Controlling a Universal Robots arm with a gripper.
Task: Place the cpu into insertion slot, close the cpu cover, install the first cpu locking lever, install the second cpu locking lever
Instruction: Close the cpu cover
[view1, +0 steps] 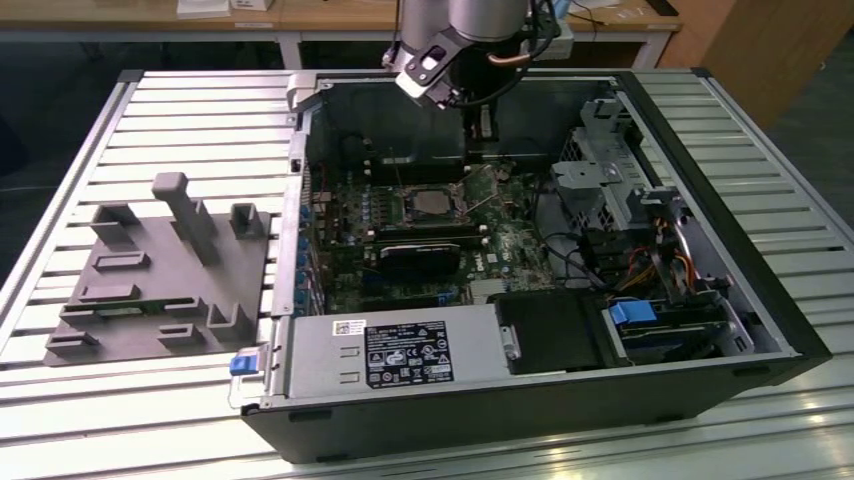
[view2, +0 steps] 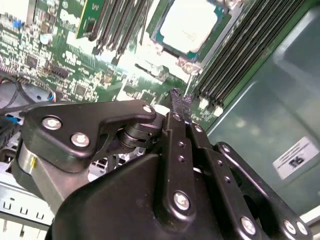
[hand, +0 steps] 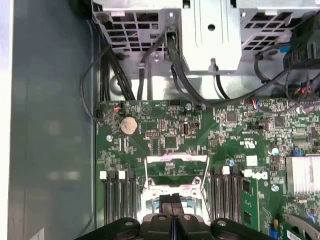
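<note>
The first step is looking finished. The cpu (view1: 430, 205) is sitting flat in the insertion slot (view1: 402, 207), in the middle of the board inside the open computer case (view1: 534, 420). In the second wrist view the pale metal top of the cpu (view2: 189, 25) is showing with no frame over it.

The cpu cover (hand: 175, 159) seems to be standing open at the exterior view's right side of the socket, because the green board is showing through its window. I am therefore judging that closing it and setting both locking levers are not yet done. I cannot make out the levers themselves.

The gripper (view1: 477, 140) is hanging inside the case with its jaws together and nothing between them. The cpu is lying lower, a little nearer and toward the exterior view's left of the fingertips (hand: 169, 206), close to them but apart.
</note>
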